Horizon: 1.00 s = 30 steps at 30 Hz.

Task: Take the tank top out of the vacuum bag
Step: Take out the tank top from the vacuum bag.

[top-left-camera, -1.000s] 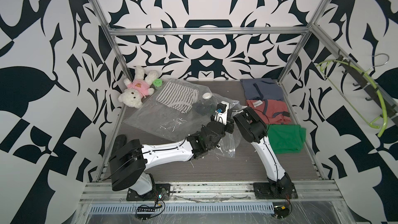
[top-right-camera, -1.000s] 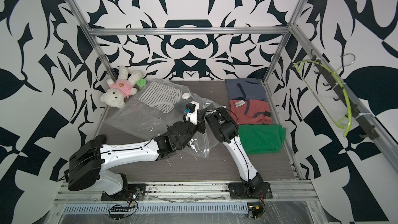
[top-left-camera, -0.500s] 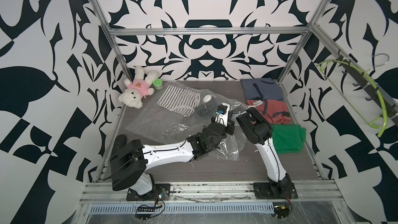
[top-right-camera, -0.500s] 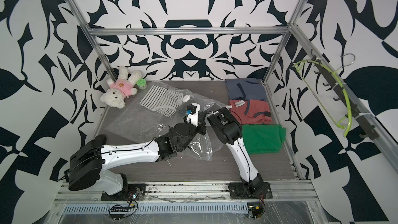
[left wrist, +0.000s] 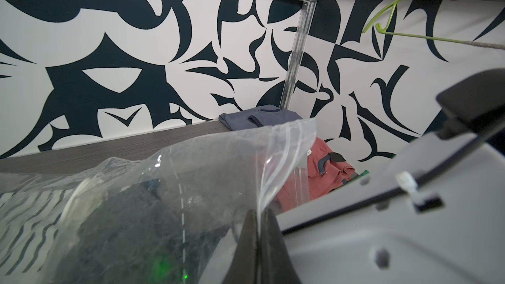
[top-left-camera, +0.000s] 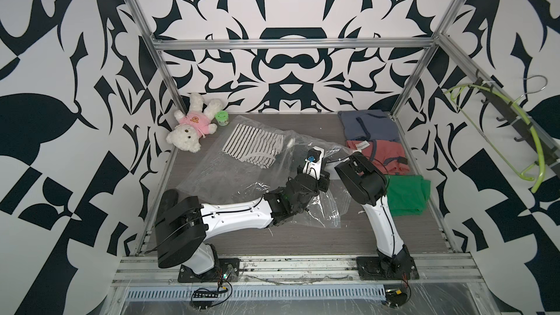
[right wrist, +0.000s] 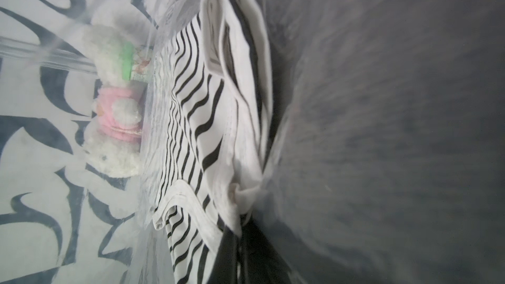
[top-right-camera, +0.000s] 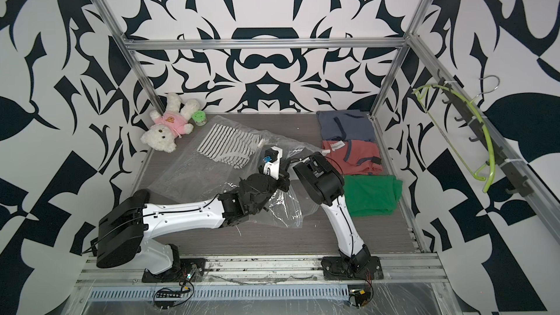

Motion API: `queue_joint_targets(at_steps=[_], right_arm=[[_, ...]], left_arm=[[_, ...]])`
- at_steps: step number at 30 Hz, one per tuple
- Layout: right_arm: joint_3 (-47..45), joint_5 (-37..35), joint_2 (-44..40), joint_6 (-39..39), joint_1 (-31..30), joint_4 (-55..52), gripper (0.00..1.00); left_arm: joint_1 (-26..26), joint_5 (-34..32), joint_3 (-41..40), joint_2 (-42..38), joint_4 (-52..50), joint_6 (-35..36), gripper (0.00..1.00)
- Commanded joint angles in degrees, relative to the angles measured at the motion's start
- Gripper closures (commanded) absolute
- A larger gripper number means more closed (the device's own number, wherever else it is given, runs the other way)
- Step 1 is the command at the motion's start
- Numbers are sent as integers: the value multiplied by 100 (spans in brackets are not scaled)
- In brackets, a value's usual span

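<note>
Left gripper (left wrist: 257,214): closed tight on the zip-seal edge of the vacuum bag (left wrist: 191,165); the clear film stands up from its tips.
Right gripper (right wrist: 240,230): inside the bag's mouth, closed narrow, with a fold of the tank top (right wrist: 191,121) bunched at its tips.
Striped tank top (top-left-camera: 251,143) (top-right-camera: 227,143): black and white, inside the far end of the bag in both top views, beyond the right wrist.
Spread of the vacuum bag (top-left-camera: 230,177): crumpled, running from the middle of the table (top-left-camera: 272,239) to its far left; the near end lies under both arms.
Left edge: the teddy bear (top-left-camera: 191,128) and the green jar (top-left-camera: 222,116) sit in the far left corner, just beside the bag.
Right edge: the blue-grey shirt (top-left-camera: 366,125), the red shirt (top-left-camera: 378,156) and the green cloth (top-left-camera: 406,195) lie in a row along the frame rail; the red shirt is close to the right arm's elbow.
Open room: bare table in front, between the bag and the arm bases.
</note>
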State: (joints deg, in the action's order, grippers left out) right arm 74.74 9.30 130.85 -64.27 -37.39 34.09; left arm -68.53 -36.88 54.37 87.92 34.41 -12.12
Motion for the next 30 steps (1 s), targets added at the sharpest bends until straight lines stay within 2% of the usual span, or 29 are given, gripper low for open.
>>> queue_joint_targets(at_steps=[1,14,21,30], right_arm=[[-84,98,-181,111,-76,-365,100],[-387,81,-552,269,-93,-444,100],[-625,90,-795,484,-175,-443,100],[-1187,76,-973,626,-251,205,100]], left_arm=[[-2,-57,-48,-205,-102,154,100],[0,71,-115,-456,-58,497,100],[15,-307,-111,-251,-146,451,100],[58,-351,10,-169,-165,386,100]])
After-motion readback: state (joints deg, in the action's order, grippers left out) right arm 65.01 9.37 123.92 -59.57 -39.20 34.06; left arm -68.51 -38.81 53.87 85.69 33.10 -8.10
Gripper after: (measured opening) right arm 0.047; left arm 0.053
